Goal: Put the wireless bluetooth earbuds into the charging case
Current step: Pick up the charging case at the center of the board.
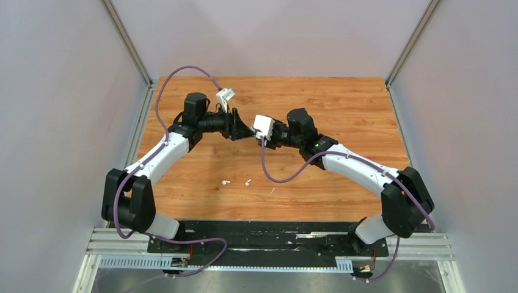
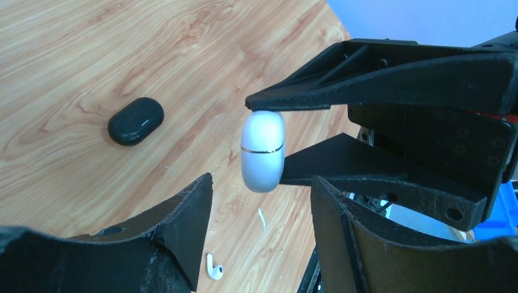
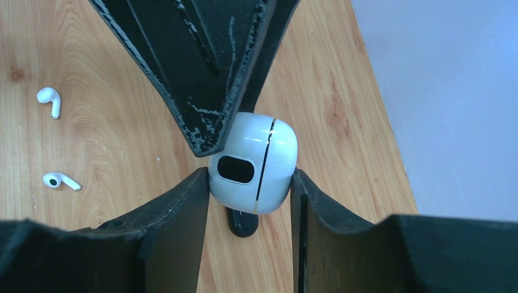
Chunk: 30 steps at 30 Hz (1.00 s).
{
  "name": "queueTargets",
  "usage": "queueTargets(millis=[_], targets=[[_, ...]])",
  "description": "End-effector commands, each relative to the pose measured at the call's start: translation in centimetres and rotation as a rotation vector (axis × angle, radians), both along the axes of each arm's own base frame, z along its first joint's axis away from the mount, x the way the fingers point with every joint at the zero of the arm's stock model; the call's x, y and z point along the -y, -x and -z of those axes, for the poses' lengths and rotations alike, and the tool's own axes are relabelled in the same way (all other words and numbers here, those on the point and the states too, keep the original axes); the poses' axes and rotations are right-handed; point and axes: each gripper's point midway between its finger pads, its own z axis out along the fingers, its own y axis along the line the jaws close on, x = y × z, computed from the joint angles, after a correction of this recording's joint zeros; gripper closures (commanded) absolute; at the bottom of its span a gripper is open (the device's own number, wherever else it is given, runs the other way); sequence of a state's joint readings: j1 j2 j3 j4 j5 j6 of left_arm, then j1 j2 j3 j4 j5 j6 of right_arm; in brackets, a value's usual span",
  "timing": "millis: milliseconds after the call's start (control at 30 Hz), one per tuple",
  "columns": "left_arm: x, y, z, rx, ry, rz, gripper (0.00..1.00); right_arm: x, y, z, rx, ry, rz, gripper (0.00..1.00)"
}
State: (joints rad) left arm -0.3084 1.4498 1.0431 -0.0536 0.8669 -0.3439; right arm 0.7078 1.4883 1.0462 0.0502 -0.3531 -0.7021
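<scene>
Step in hand, as judged: opening the charging case (image 3: 276, 152). The right gripper (image 3: 250, 183) holds it above the tabletop (image 3: 110, 73), jaws clamped on its sides, lid shut. The left gripper (image 2: 261, 182) faces it, jaws apart. One earbud (image 3: 49, 101) and the other earbud (image 3: 60, 180) lie loose on the tabletop. The next move likely calls for lifting the lid at its seam.

No writing, brand mark, number or sign can be read anywhere. The white charging case (image 3: 253, 165) carries only a plain seam line and a dark oval window. The black pod (image 2: 135, 121) left of it shows no legible marking.
</scene>
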Motion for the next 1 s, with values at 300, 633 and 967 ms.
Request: queueTargets(millis=[300, 633, 967], targets=[[1.6, -1.0, -2.2, 0.058, 0.068, 0.052, 0.45, -0.9, 0.6, -3.9, 0.094, -0.08, -0.005, 1.0], [2.6, 0.3, -3.4, 0.097, 0.133, 0.167, 1.0, -1.1, 0.4, -3.0, 0.036, -0.069, 0.007, 0.7], [1.6, 4.4, -3.7, 0.379, 0.09, 0.403, 1.0, 2.0, 3.3, -4.8, -0.553, -0.15, -0.099, 0.16]])
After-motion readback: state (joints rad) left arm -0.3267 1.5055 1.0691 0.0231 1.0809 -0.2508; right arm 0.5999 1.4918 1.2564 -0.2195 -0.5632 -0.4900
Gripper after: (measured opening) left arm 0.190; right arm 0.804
